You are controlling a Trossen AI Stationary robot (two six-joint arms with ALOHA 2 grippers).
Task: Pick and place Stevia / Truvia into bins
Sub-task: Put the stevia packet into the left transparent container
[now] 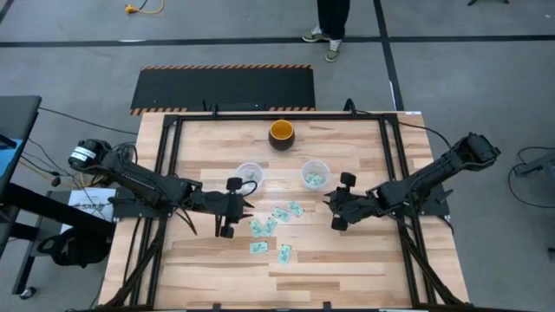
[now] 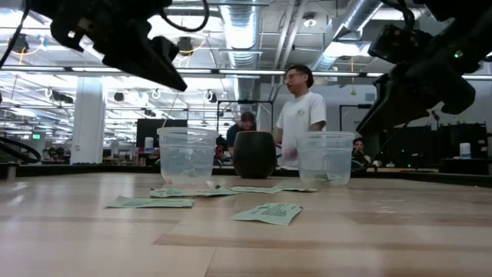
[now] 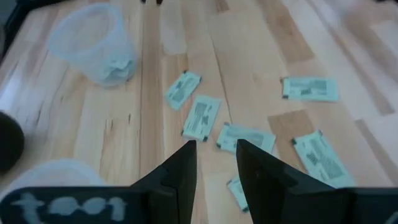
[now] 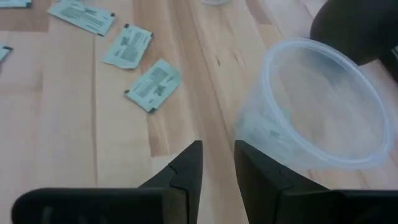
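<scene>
Several light green and white sachets lie flat on the wooden table, near the middle; they also show in the left wrist view and the low view. Two clear cups stand upright beyond them, the left cup and the right cup, which has green paper in it. My left gripper hovers just left of the sachets, empty, its fingers a narrow gap apart. My right gripper hovers to their right, beside the right cup, also narrowly open.
A dark bowl that is orange on the inside stands behind the cups near the far edge. A black frame rail runs along the table's sides. A person stands beyond the far edge. Bare wood lies toward the near edge.
</scene>
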